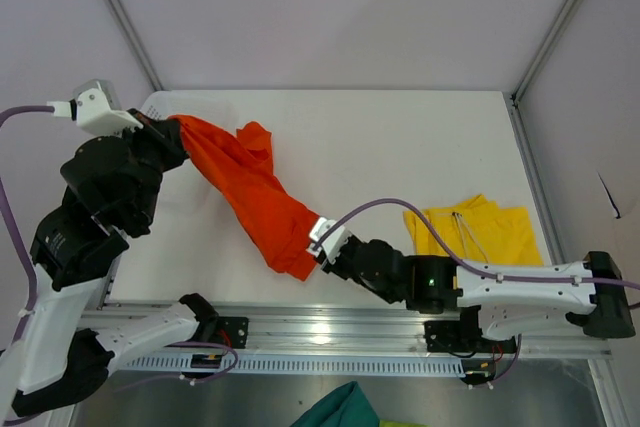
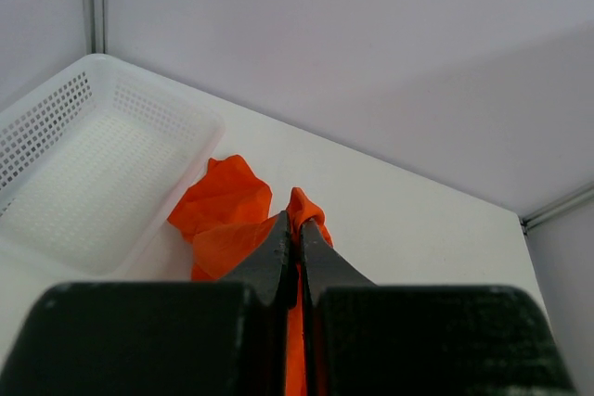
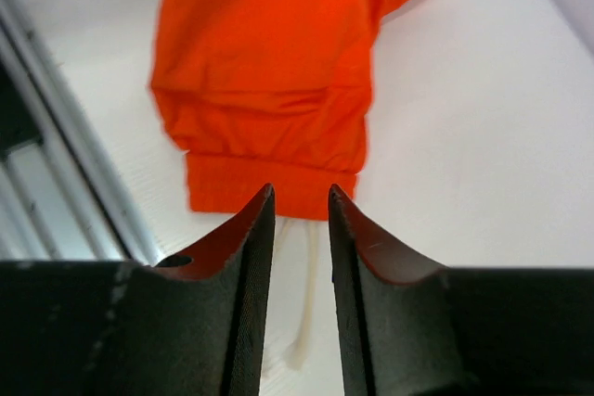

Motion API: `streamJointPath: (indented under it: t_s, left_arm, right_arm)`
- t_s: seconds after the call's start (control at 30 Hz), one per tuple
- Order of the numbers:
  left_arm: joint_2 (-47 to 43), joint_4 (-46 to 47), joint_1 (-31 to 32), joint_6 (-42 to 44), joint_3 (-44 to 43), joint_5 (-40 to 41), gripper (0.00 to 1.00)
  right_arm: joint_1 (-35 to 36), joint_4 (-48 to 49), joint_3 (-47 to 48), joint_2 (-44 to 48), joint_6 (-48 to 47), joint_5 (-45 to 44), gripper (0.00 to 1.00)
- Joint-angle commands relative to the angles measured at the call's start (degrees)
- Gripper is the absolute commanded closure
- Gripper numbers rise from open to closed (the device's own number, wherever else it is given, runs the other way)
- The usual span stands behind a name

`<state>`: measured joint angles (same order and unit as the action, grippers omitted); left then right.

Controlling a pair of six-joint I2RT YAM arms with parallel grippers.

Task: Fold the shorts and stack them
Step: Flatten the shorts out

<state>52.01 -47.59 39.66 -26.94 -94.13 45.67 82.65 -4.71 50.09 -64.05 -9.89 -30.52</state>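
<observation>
Left end effector clamps the orange shorts; right end effector, narrow and empty, should pinch the hem squarely.

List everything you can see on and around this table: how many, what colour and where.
orange-red shorts: one, orange-red, bunched diagonally across the left half of the table
yellow shorts: one, yellow with white drawstrings, right near side
basket: one, white, perforated, far left corner
teal-green cloth: one, below the near edge
table: one, white
rail: one, silver, along the near edge
left gripper: black, shut on the far end of the orange-red shorts
right gripper: black, jaws slightly apart at the near hem of the orange-red shorts, holding nothing
</observation>
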Motion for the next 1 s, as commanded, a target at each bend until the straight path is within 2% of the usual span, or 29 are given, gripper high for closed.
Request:
streamJointPath:
  t_s: [0.0,0.1,0.2,0.33,0.5,0.63,0.8,0.97]
  left_arm:
    - [0.2,1.6,-0.5,0.1,-0.9,-1.4,1.0]
    - [-1.2,2.9,-0.5,-0.2,1.0,-2.2,1.0]
    - [-1.3,2.9,-0.6,-0.4,1.8,-2.3,1.0]
    - [-1.0,2.8,-0.6,-0.4,1.6,-2.8,1.0]
    - [-0.9,2.3,-0.5,-0.3,0.9,-2.8,1.0]
    - [-1.2,2.3,-0.6,-0.4,1.5,-2.9,1.0]
    - [-1.2,2.7,-0.6,-0.8,1.9,-3.6,1.0]
    - [-1.2,2.9,-0.6,-0.9,2.3,-3.7,1.0]
  right_arm:
    - [3.1,-4.4,-2.6,-3.3,2.2,2.8,0.67]
    - [5.2,-2.8,-2.7,-9.1,3.0,-0.2,0.6]
    - [8.6,1.3,-1.9,-14.9,2.6,-3.7,0.39]
    - [11.7,4.7,1.1,-23.1,0.1,-11.5,0.21]
    - [13.6,11.7,4.0,-33.6,-2.8,-18.7,0.23]
    - [13.8,15.9,5.4,-39.6,-5.0,-24.1,0.21]
    - [12.3,20.6,6.3,-44.0,-6.9,-27.0,0.17]
    - [10.5,22.1,7.6,-46.9,-7.0,-29.1,0.21]
